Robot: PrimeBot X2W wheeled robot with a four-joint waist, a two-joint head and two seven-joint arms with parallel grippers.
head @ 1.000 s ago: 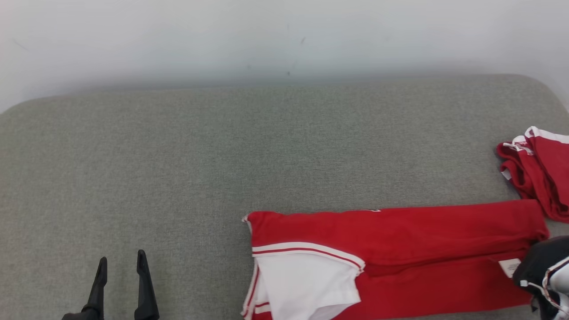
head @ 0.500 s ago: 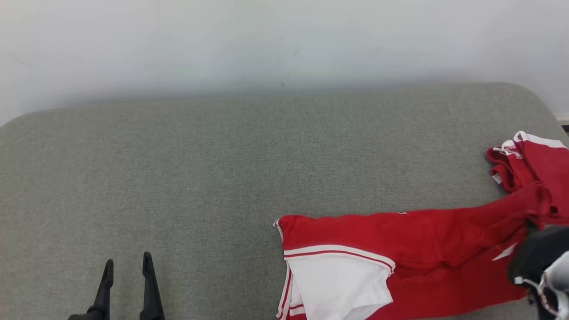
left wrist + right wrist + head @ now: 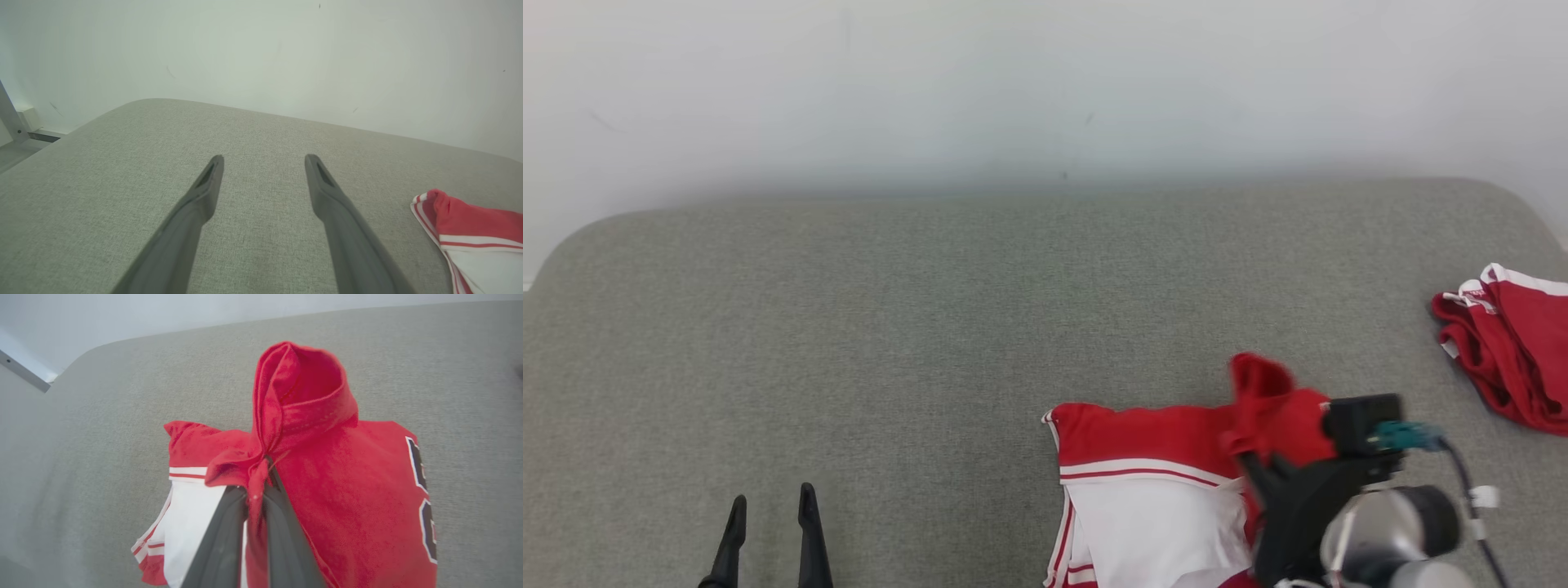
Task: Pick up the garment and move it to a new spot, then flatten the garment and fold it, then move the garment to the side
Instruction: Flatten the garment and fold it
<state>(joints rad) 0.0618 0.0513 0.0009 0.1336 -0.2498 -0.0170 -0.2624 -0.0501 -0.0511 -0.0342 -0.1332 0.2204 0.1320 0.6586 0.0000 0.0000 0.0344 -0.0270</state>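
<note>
The garment [image 3: 1143, 433] is a red jersey with a white, red-striped sleeve, lying at the near right of the grey cushion [image 3: 931, 327]. My right gripper [image 3: 1252, 467] is shut on a bunched red edge of it, lifted and carried over the flat part. In the right wrist view the fingertips [image 3: 256, 489] pinch that red fold, and the garment [image 3: 347, 490] hangs below with black-and-white lettering at its right edge. My left gripper [image 3: 772, 510] stands open at the near left, well clear of the cloth. Its fingers [image 3: 204, 192] are spread wide above the cushion, with the garment's corner [image 3: 470, 220] off to the right.
A second red garment with white trim [image 3: 1511, 343] lies crumpled at the cushion's right edge. A white wall [image 3: 1013, 82] stands behind the cushion. Bare grey fabric stretches across the left and middle.
My right gripper has pulled the garment's right end up and leftward over the rest, so the long red strip now lies doubled. The head camera shifted a little. The left gripper kept still.
</note>
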